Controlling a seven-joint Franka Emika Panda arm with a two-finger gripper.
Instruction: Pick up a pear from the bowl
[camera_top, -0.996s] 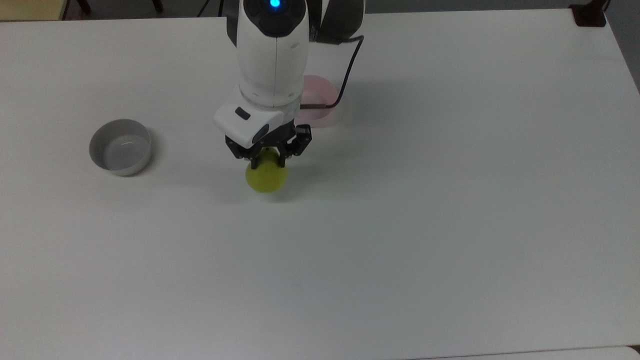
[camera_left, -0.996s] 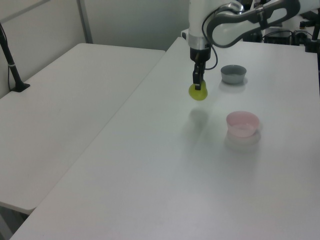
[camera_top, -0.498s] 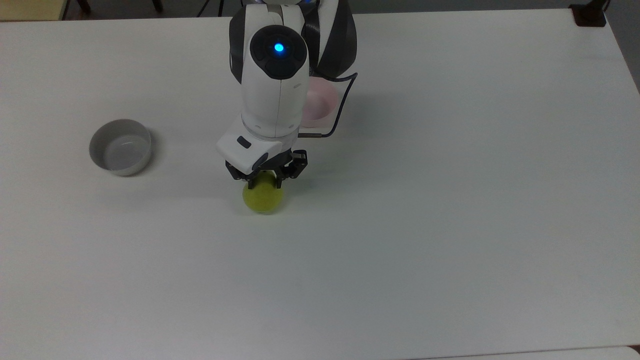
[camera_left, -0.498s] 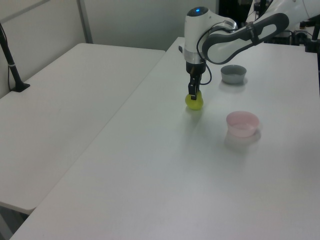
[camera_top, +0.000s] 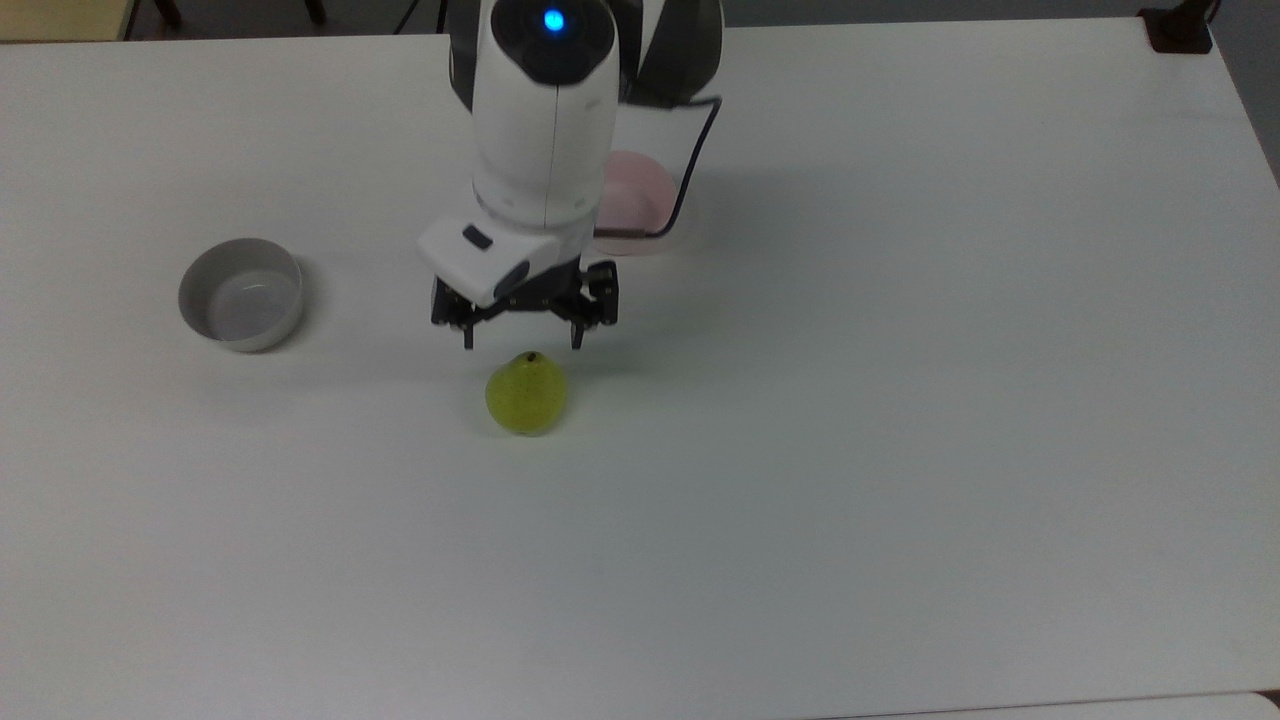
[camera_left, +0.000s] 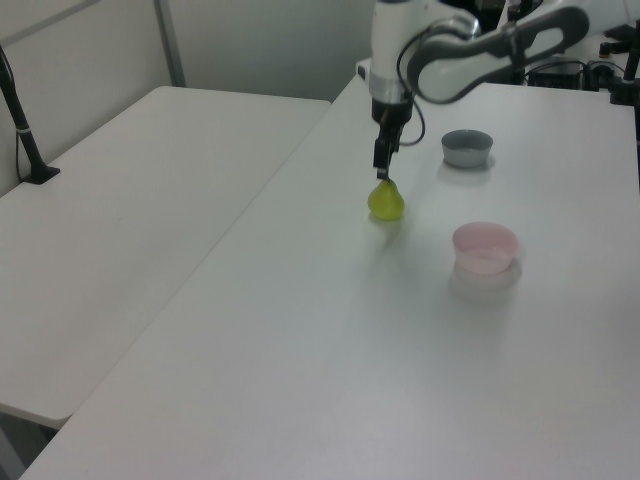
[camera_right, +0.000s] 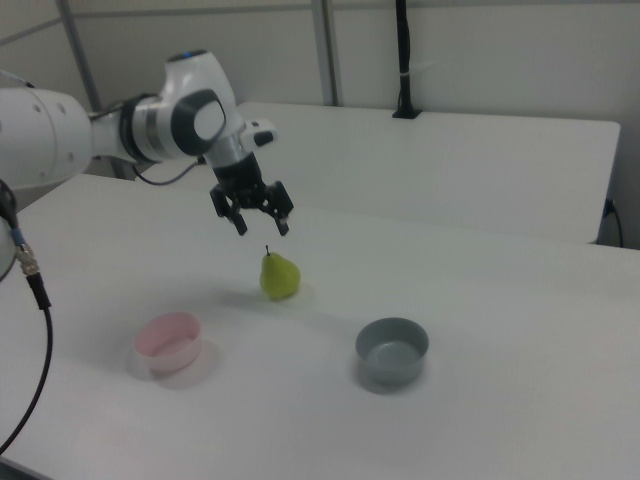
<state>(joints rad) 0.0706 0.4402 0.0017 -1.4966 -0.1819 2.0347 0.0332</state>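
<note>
Since a second ago: pear (camera_top: 527, 393) let go, claw (camera_top: 522, 343) risen above it, jaws wide, empty; pear upright mid-counter (camera_top: 900, 450), outside pink bowl (camera_top: 640, 200). Step: removal done, release finishing; next: retreat upward, I judge.

There is one small yellow-green pear with a short dark stem (camera_top: 526, 394) (camera_left: 386, 201) (camera_right: 279, 276), and two small round bowls: one pale pink bowl with low straight sides (camera_top: 640, 200) (camera_left: 485, 247) (camera_right: 167, 340) and one grey-white bowl (camera_top: 241, 294) (camera_left: 467, 147) (camera_right: 392, 350). One white robot arm (camera_top: 545, 120) (camera_left: 470, 45) (camera_right: 90, 130) carries one black two-finger gripper (camera_top: 521, 345) (camera_left: 381, 172) (camera_right: 262, 226). There are two white tables: one (camera_top: 900, 400) (camera_left: 330, 380) (camera_right: 520, 330) bearing the fruit and bowls, and a second (camera_left: 130, 220) (camera_right: 480, 160) alongside it.
</note>
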